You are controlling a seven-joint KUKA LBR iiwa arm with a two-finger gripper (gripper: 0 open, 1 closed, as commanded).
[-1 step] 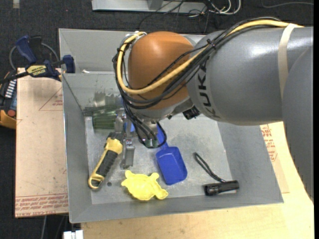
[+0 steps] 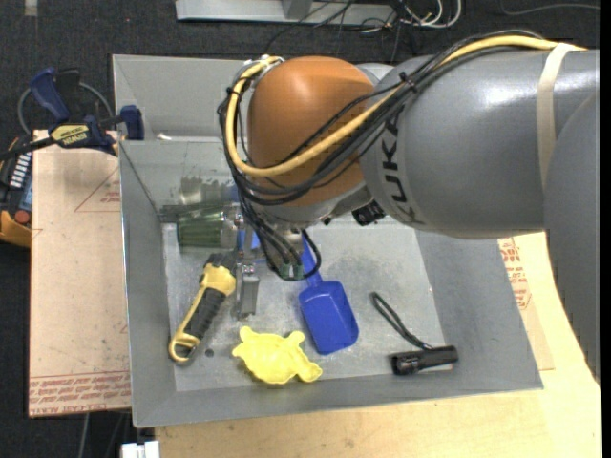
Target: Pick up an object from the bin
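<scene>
Altogether five loose things lay in the bin [image 2: 145,284], one of each kind: a green cylinder [image 2: 198,229] at the back left, a yellow-and-black handled tool [image 2: 202,311] along the left wall, a lumpy yellow toy [image 2: 275,357] near the front wall, a blue scoop [image 2: 328,317] in the middle, and a black stick with a strap [image 2: 424,359] at the front right. The gripper [image 2: 247,292] hung just beside the tool's yellow head, between it and the scoop. Whether its jaws were spread or pressed together could not be told. Bare floor lay open on the right.
</scene>
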